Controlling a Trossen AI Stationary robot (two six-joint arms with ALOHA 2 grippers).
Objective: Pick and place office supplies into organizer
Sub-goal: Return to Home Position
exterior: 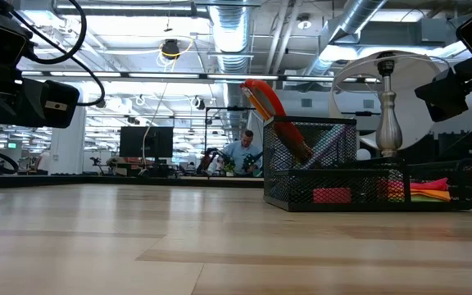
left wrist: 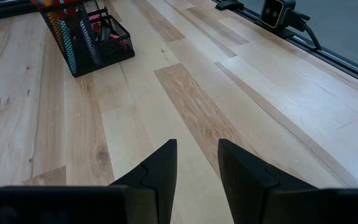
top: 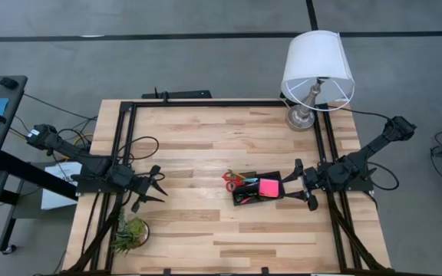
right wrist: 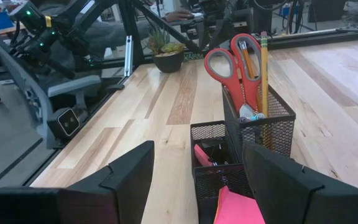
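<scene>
— Where is the organizer (top: pixel 244 198) seen?
— Just toward 3 o'clock from the centre of the table (top: pixel 206 138); red-handled scissors (top: pixel 232 180) and a pink sticky-note pad (top: pixel 268 187) are held inside.
— And the claws?
— The right gripper (top: pixel 288 188) is spread just beside it at 3 o'clock; the left gripper (top: pixel 159 186) is mostly closed at 9 o'clock, well apart.

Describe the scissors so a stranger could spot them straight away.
On the wooden table, look near the white-shaded lamp for the black mesh organizer. The scissors stand blades-down in its tall cup, their red looped handles sticking up beside a straight yellow pencil.
</scene>
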